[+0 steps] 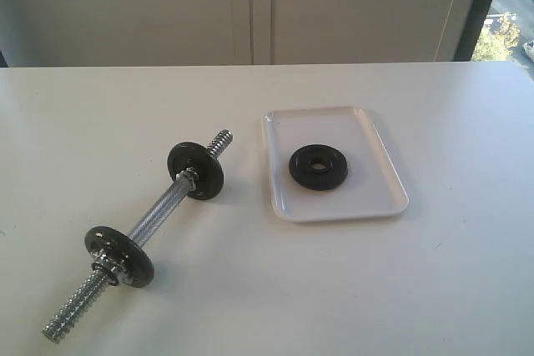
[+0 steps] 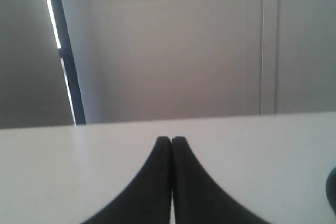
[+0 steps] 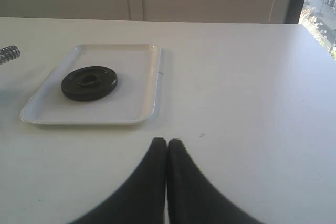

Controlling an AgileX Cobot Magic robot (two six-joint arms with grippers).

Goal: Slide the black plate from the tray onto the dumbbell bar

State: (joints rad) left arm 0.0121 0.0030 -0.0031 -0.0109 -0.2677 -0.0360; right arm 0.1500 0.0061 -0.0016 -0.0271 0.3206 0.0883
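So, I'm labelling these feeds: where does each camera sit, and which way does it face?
Exterior: high, looking down on the table, dumbbell bar and tray with black plate; no robot shows.
Left wrist: low over the table, facing the wall; shut left claw shows.
Right wrist: low, facing tray and plate; shut right claw shows.
Exterior and right wrist share tray and plate.

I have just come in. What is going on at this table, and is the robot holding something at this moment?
Nothing is being handled right now. The black plate lies flat in the tray, untouched. The dumbbell bar lies on the table to the left of the tray, apart from it, and carries a far disc and a near disc. The left gripper and the right gripper are both shut and empty. The plate is not yet on the bar.
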